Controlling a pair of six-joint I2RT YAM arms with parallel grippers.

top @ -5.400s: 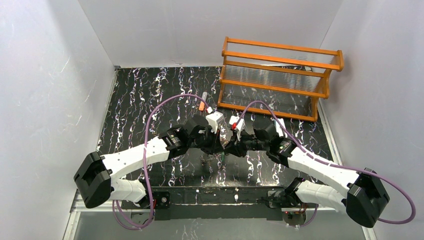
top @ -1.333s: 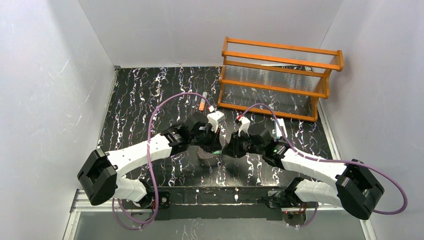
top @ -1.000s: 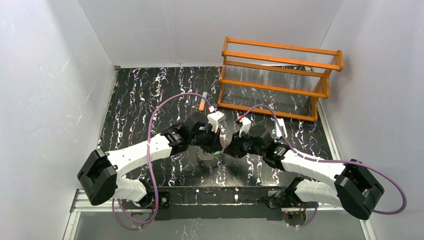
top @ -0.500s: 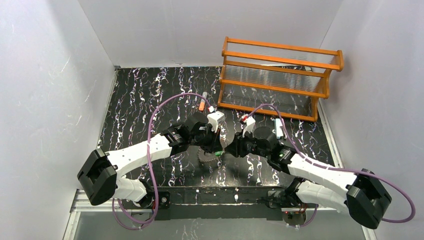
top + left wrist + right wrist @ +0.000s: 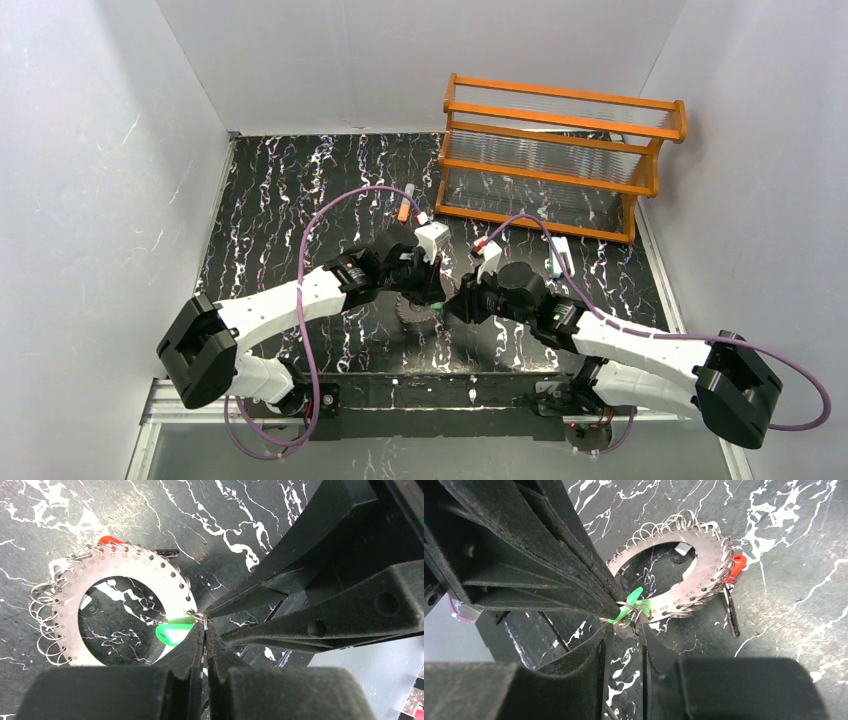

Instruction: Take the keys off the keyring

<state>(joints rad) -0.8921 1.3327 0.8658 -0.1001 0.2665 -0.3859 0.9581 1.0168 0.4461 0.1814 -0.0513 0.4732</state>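
The keyring (image 5: 145, 565) is a flat grey toothed metal ring with many small wire loops, held up over the black marbled table; it also shows in the top view (image 5: 411, 313). A green key (image 5: 172, 632) hangs at its rim, a red key (image 5: 737, 562) sits on the far rim, and a dark key (image 5: 730, 611) hangs beside it. My left gripper (image 5: 205, 624) is shut on a thin wire loop at the ring's edge. My right gripper (image 5: 624, 628) meets it tip to tip, its fingers a little apart and on either side of the grey end of the green key (image 5: 631, 600).
An orange wooden rack (image 5: 560, 160) stands at the back right. An orange-and-grey tube (image 5: 405, 206) lies behind the grippers and a pale clip (image 5: 557, 257) lies right of them. White walls close in the table on three sides.
The right wrist has shifted and turned slightly beside the ring, and its fingers stand wider than a second ago. The left arm and the keyring have stayed put.
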